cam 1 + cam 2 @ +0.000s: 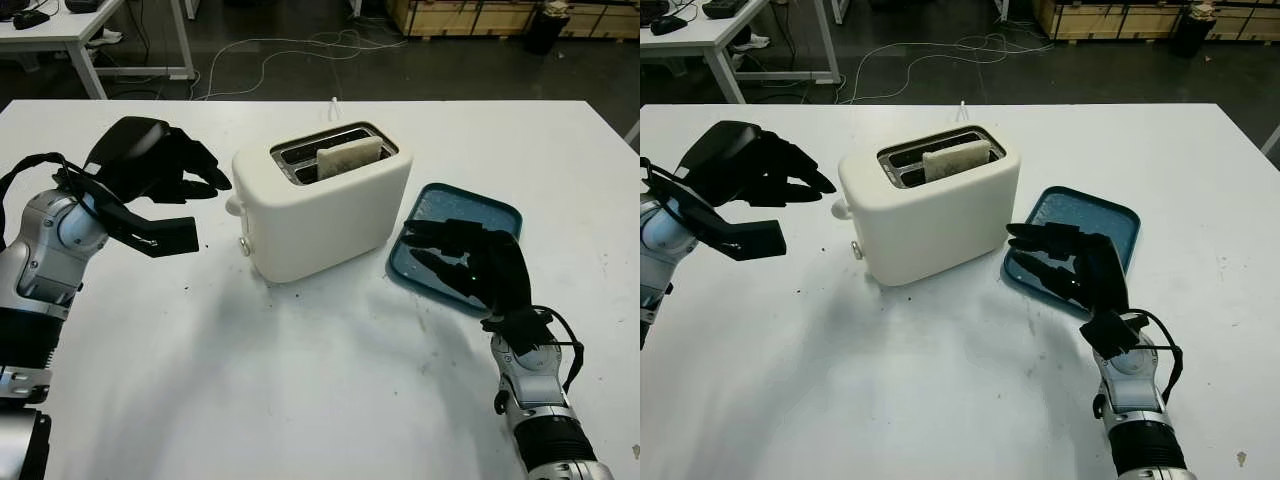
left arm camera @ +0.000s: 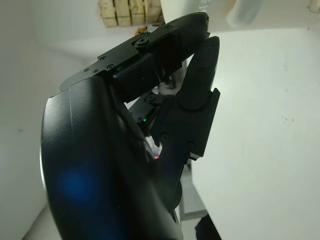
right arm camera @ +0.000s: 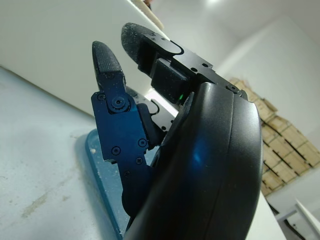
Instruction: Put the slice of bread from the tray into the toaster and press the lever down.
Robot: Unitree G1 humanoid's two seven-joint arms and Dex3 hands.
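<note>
Bread [image 1: 349,156] upright in toaster [image 1: 322,202] slot | my left hand [image 1: 165,170] beside toaster's lever [image 1: 233,205], empty, mostly curled | my right hand [image 1: 468,258] over tray [image 1: 491,213], empty, uncurled

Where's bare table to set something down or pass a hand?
Bare: the table in front of the toaster, between both arms, and the strip behind it. Crowded: the left hand beside the toaster's lever end; the right hand over the blue tray.
</note>
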